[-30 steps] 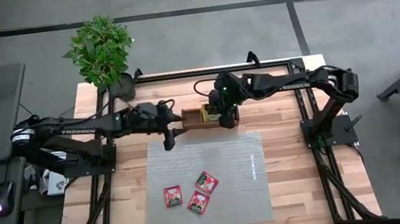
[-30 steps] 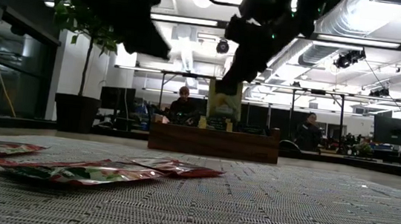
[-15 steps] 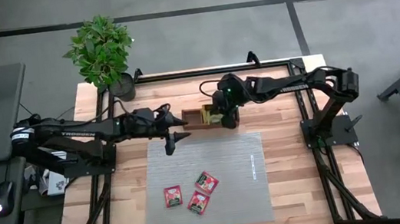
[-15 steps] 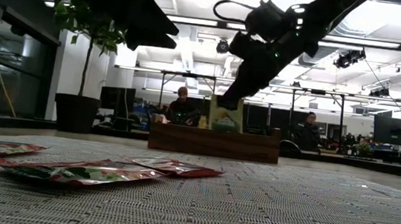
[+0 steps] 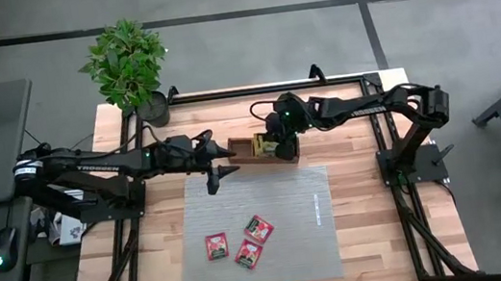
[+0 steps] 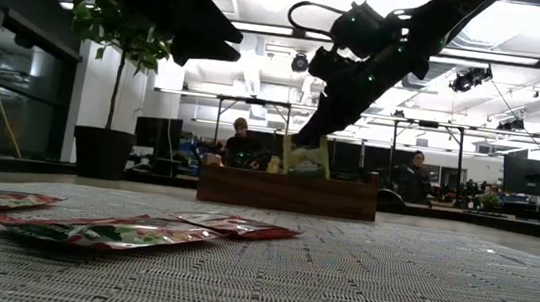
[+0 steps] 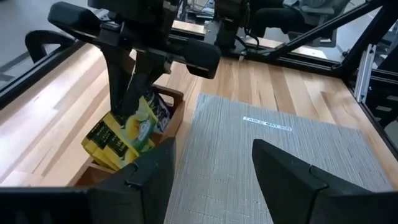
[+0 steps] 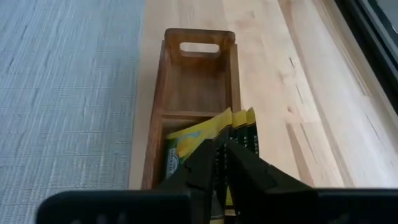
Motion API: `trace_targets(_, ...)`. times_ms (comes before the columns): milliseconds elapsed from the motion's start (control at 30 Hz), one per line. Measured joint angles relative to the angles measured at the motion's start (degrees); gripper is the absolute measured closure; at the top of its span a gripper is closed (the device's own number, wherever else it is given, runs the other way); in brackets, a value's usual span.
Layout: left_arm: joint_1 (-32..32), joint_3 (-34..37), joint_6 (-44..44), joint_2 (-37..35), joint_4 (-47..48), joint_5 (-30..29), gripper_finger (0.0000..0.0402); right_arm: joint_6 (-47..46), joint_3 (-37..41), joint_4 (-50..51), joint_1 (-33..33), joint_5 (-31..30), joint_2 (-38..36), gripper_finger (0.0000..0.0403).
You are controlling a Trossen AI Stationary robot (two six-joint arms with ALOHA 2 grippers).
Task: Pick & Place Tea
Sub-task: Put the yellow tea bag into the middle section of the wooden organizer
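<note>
My right gripper [image 8: 216, 163] is shut on a yellow tea sachet [image 6: 307, 157] down inside the brown wooden tray [image 5: 240, 151] at the far side of the table. More yellow sachets [image 8: 244, 127] stand on edge in the same middle compartment. The tray's end compartment with the handle slot [image 8: 199, 48] holds nothing. Three red sachets [image 5: 241, 242] lie flat on the grey mat [image 5: 282, 195]. My left gripper [image 5: 219, 167] hangs open above the mat's far left corner, just left of the tray. My right gripper pinches the yellow sachet by its top edge [image 8: 214, 134] between the two fingers. The fingers [image 7: 124, 81] come from above, slanting down. The sachet stands nearly upright below them, with its lower part inside the tray's middle compartment among the other sachets.
A potted plant [image 5: 129, 64] stands at the table's far left corner. The black frame rails [image 5: 381, 133] run along the far and right sides. Bare mat lies to the right of the red sachets. People sit in the room beyond the table [image 6: 243, 138].
My right gripper has come down and a little toward the table's left, lowering the yellow sachet from above the tray into its middle compartment. My left gripper has risen slightly beside the tray.
</note>
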State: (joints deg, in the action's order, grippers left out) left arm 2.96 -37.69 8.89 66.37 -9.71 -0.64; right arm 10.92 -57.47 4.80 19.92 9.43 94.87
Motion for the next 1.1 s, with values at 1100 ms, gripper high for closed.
trace_targets(1100, 0.0, 0.0, -2.61, 0.02, 0.91, 2.21, 0.0191, -12.57, 0.02, -1.47, 0.7, 2.74, 0.72, 0.0298)
